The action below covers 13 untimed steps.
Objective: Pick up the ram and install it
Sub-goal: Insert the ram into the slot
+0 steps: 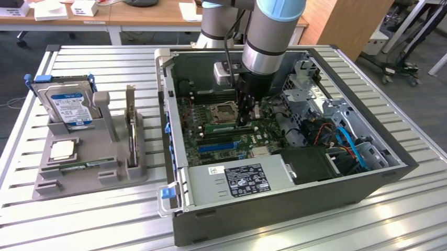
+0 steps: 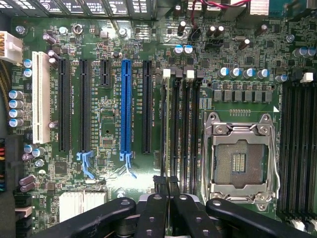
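The ram, a narrow green stick, stands on edge in a memory slot just beside the CPU socket inside the open computer case. My gripper hangs straight down over one end of it, fingers shut with the stick between them. In the wrist view the two black fingertips nearly meet as my gripper sits over the outermost of the black memory slots, where the ram shows edge-on as a thin line.
On the exterior view's left, a grey holder carries a blue-labelled hard drive, a tall dark expansion card, a square chip and another green stick. Case walls, the power supply and cables crowd the arm.
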{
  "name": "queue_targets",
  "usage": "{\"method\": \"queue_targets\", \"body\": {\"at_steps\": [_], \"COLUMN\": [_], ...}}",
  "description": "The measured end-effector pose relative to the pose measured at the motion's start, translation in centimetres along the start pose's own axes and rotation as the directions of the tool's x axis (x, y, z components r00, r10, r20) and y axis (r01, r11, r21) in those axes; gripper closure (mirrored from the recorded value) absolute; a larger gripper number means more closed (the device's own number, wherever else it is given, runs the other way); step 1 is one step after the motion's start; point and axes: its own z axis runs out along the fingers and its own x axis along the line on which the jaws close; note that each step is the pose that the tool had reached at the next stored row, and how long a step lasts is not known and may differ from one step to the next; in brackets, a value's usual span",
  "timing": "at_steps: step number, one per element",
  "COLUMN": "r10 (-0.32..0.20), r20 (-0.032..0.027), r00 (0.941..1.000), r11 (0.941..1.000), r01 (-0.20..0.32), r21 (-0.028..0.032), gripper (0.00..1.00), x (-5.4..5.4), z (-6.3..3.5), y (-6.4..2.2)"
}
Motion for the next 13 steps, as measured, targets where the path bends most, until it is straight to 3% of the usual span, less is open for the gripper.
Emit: {"method": "queue_targets", "body": {"at_steps": [13], "r10": [0.0], "r20": [-0.0003], "r00": [1.0], "r11": [1.0], "r01": [0.0], "r21": [0.0], "gripper": [0.89], "x": [0.07], "z": [0.03], "y": [0.0]}}
